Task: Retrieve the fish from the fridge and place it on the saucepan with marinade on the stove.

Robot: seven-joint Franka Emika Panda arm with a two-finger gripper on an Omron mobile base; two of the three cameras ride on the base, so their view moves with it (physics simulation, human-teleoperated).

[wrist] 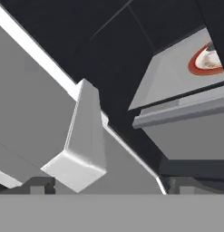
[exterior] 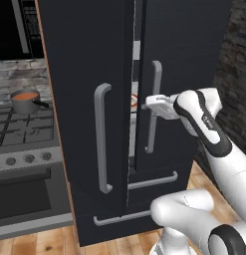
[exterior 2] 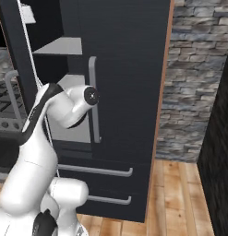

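Open hand (exterior: 144, 103) at fridge (exterior: 89, 60) gap

Flat, even rendered light, soft shadows, slightly coarse, no glare.

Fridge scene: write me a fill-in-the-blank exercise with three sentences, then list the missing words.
1. The left fridge door stands well ____, with a wide gap between it and the right door.
2. The saucepan with orange-red marinade sits on the ____ to the left of the fridge.
3. The tool reaches toward the gap between the doors with its jaws ____.

Missing words: open; stove; open
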